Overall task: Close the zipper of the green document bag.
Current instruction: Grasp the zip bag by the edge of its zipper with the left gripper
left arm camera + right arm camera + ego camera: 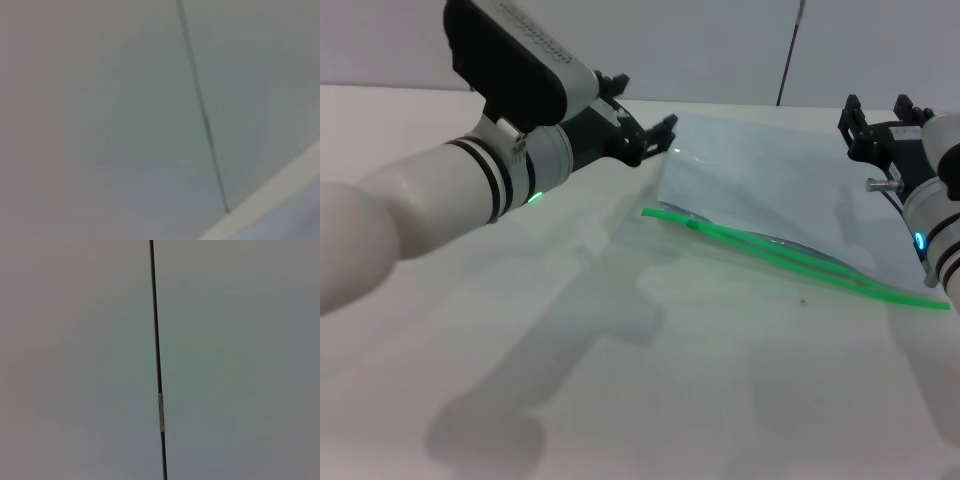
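Head view: green document bag (770,190) flat on white tabletop (620,380), zipper (790,258) along its near edge, the two strips parted. Left gripper (665,135) raised by the bag's far left corner, right gripper (882,118) above its right end; fingers spread on both, holding nothing.

Lab-like test bench: bare white table (620,400), plain grey wall (720,50).
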You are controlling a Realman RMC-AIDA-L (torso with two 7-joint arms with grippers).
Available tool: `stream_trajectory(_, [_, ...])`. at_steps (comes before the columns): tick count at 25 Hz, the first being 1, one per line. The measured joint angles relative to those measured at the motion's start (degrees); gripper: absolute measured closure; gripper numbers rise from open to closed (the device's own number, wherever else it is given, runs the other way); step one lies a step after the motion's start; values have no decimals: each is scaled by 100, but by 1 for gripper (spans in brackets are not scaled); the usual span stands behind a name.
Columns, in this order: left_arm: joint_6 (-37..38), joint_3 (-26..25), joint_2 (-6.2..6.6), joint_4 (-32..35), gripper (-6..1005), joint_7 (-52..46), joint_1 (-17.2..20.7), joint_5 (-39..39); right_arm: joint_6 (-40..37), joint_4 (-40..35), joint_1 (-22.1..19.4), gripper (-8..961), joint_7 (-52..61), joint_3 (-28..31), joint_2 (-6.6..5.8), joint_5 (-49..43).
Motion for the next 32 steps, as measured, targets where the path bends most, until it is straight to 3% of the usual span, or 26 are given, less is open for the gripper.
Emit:
stream_trajectory(5, [1533,-580,-24,458,238,2,-23,852,0,7,-1,339,0,0,0,0])
stream_trajectory(11, [3190,-761,-27,830,237,-457,-456,2717,0,17,9,339,0,0,0,0])
stream_trajectory(22, [3398,-115,-47,685,240,-485,-729,3680,0,70,58,339,0,0,9,0])
stream_trajectory(32, [3031,235,-59,332,243,-566,-901,4082,0,69,106,338,0,0,9,0])
